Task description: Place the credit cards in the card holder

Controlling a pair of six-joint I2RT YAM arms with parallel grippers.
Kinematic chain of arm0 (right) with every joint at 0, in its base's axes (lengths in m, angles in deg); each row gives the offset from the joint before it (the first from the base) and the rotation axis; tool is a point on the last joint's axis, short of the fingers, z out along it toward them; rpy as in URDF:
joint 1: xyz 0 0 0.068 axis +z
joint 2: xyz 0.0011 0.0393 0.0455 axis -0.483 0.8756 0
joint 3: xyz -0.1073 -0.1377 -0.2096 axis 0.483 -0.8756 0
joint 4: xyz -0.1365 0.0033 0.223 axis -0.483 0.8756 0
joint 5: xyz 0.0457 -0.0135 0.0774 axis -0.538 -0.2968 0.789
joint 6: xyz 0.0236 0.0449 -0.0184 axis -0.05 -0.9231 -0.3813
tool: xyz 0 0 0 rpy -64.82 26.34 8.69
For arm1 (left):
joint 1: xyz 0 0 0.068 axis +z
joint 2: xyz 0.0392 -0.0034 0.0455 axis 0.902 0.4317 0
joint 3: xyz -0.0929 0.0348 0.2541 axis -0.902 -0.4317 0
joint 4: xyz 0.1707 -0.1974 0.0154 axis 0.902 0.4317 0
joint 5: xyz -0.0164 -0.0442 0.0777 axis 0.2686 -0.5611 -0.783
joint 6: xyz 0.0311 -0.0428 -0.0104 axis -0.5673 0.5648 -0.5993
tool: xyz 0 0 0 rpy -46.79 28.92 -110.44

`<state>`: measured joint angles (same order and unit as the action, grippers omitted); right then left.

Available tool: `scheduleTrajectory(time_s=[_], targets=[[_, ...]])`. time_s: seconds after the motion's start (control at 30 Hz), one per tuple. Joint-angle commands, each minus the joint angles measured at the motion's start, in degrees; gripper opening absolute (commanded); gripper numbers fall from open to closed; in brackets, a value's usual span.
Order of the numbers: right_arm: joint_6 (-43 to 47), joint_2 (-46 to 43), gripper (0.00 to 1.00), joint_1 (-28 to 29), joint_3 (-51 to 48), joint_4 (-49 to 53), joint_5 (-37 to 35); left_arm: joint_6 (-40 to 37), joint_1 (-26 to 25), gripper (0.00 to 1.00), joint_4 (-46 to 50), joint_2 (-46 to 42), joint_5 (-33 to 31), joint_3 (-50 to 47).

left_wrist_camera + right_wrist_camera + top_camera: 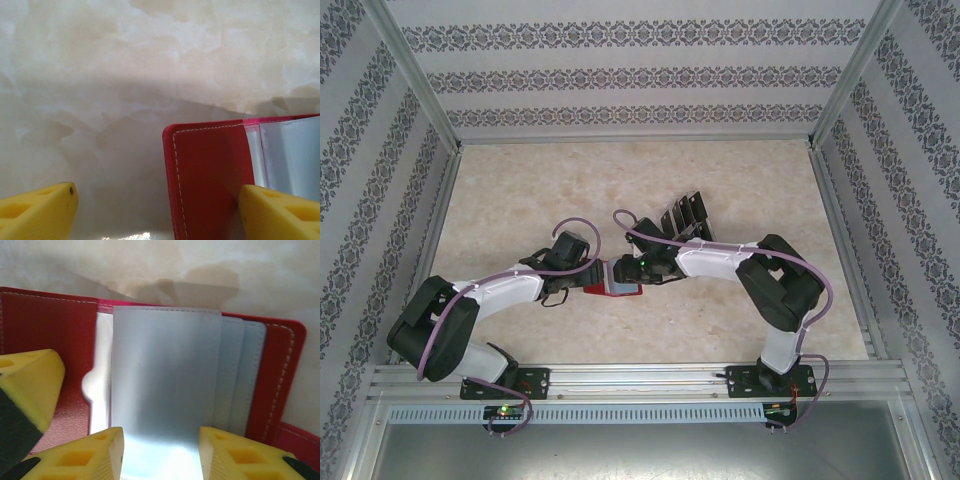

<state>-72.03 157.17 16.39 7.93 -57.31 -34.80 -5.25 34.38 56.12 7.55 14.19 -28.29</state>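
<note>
The card holder (612, 288) is a red wallet lying open on the table between the two arms. Its red cover (210, 175) and grey-blue card sleeves (165, 375) face up. My left gripper (157, 212) is open, and its right finger (280, 212) rests on the red cover, as the right wrist view also shows (27, 385). My right gripper (161, 455) is open just over the sleeves, with nothing between its fingers. Several black credit cards (685, 215) stand in a row behind the right gripper (628, 270).
The marble-patterned table top (520, 190) stretches to patterned walls on three sides. An aluminium rail (640, 380) runs along the near edge, where both arm bases are bolted.
</note>
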Motion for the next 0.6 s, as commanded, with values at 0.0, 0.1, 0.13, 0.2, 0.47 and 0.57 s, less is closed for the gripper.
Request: scheduleTrajectory(time_s=[0.0,0.1,0.13,0.2,0.47,0.57], targets=[[-0.8,1.2,0.44,0.8,1.5,-1.6,2.0,0.7,-0.6,0.84,-2.4,0.9,-0.8,-1.3],[-1.4,1.6,0.44,0.8,2.0,-2.5,3.7,1.4,-0.7,0.84,-3.3,1.5,-0.8,-2.4],[-1.6,1.9,0.44,0.7,2.2,-2.7,4.3,1.6,-0.6,0.84,-3.7,1.7,-0.9,-2.6],[-2.2,2.7,0.44,0.8,2.8,-3.2,5.4,2.2,-0.7,0.85,-3.7,2.0,-1.5,-3.0],[-3.0,4.7,0.44,0.7,3.4,-2.7,5.3,5.6,-0.2,0.92,1.0,-2.8,-7.6,-4.2],[-3.1,5.3,0.44,0.7,3.8,-2.3,5.0,6.6,0.0,0.94,3.2,-5.1,-9.3,-4.7]])
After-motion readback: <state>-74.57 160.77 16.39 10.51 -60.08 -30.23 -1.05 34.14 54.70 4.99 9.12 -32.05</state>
